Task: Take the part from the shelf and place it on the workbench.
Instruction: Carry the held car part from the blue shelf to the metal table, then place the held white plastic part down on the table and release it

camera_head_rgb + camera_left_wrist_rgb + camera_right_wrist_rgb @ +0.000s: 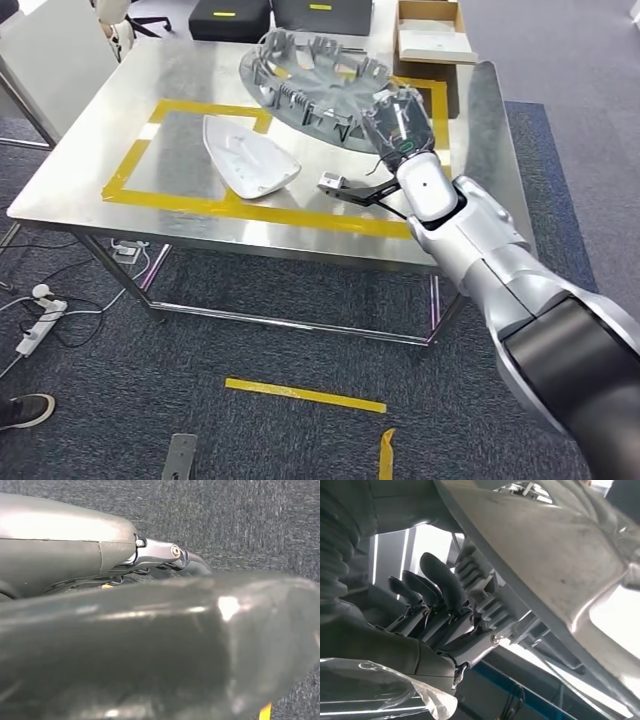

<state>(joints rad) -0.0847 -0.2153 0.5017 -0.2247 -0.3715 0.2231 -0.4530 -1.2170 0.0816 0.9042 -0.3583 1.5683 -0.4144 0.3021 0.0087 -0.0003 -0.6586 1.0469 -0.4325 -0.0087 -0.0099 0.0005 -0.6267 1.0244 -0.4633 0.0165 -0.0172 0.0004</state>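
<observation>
Above the workbench (90, 160), right hand (396, 125) fingers (440, 580) grip the part (317, 80).

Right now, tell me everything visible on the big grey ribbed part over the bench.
The grey ribbed part is a large, flat, roughly oval moulding that looks like plastic, with raised ribs and clips around its rim. It is tilted over the far side of the steel workbench; whether its far edge touches the top is unclear. The right hand grips its near edge, fingers curled over the ribbing. It overlaps the yellow tape outline, behind the white shell, apart from it.
</observation>
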